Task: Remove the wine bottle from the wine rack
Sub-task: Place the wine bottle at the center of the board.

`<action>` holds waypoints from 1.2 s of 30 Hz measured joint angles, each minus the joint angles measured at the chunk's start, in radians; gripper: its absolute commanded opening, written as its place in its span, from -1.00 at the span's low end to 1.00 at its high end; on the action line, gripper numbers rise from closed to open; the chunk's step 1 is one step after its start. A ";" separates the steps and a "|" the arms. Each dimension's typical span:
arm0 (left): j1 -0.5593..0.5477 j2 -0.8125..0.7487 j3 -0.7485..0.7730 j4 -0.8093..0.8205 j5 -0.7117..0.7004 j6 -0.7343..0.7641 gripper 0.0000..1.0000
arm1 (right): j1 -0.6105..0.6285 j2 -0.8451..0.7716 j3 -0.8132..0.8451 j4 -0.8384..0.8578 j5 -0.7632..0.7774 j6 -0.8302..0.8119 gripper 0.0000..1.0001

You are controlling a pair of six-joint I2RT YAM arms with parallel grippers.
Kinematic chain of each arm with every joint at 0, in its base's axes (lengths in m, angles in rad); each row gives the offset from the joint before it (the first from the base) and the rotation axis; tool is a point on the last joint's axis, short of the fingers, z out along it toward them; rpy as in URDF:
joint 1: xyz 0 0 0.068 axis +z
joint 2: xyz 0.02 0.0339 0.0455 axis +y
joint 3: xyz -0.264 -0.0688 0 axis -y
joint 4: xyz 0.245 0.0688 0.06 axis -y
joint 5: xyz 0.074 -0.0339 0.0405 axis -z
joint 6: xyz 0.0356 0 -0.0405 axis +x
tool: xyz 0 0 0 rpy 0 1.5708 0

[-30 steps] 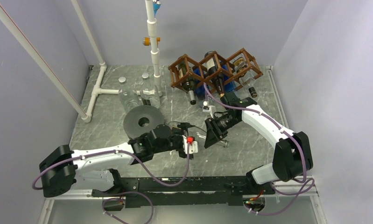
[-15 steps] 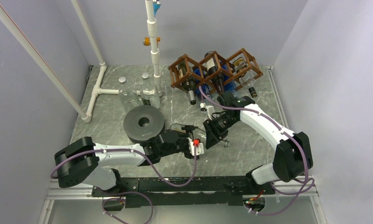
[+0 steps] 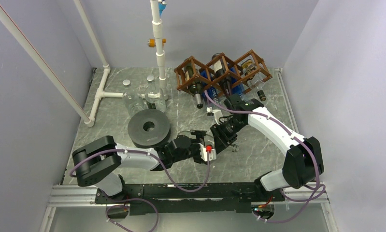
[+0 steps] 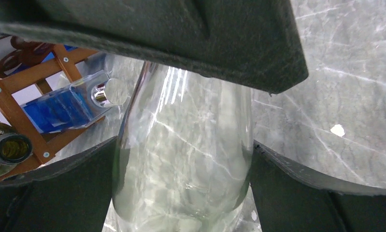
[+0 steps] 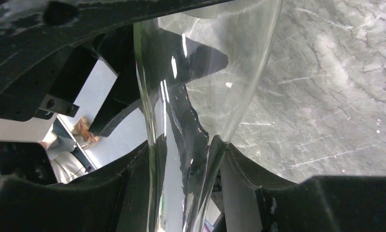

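Note:
The wine bottle [image 3: 206, 138] is clear glass and lies off the wine rack [image 3: 183, 79], low over the marble table between my two grippers. My right gripper [image 3: 219, 137] is shut on its neck; in the right wrist view the neck [image 5: 181, 183] runs between the two fingers of the right gripper [image 5: 186, 150]. My left gripper [image 3: 203, 143] is open at full width, one finger on each side of the bottle's wide body [image 4: 186, 145]. The glass nearly fills the gap of the left gripper [image 4: 183, 147]. The brown lattice rack [image 4: 17, 116] stands behind.
The rack holds dark bottles [image 3: 198, 94] and a blue flat bottle [image 4: 60, 108] with a silver cap. A dark round disc [image 3: 149, 126] lies left of the grippers. Clear jars [image 3: 133, 101] and a white pipe frame [image 3: 104, 92] stand at the back left. Walls close in on both sides.
My left arm has reached to the right until its open fingers straddle the bottle's body. The right gripper, still holding the neck, has drifted slightly.

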 measured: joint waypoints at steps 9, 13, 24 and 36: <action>-0.007 0.046 0.015 0.014 -0.041 0.026 0.43 | 0.002 0.000 0.001 0.000 0.000 -0.006 -1.00; -0.016 0.060 0.045 -0.026 -0.072 0.040 -0.79 | -0.002 0.000 0.003 0.002 0.008 -0.007 -0.83; -0.019 0.063 0.051 -0.030 -0.093 0.027 -1.00 | -0.002 -0.001 0.004 0.003 0.014 -0.018 0.32; -0.017 0.022 0.000 0.024 -0.085 -0.056 -1.00 | -0.008 -0.105 0.040 0.040 -0.054 -0.061 0.76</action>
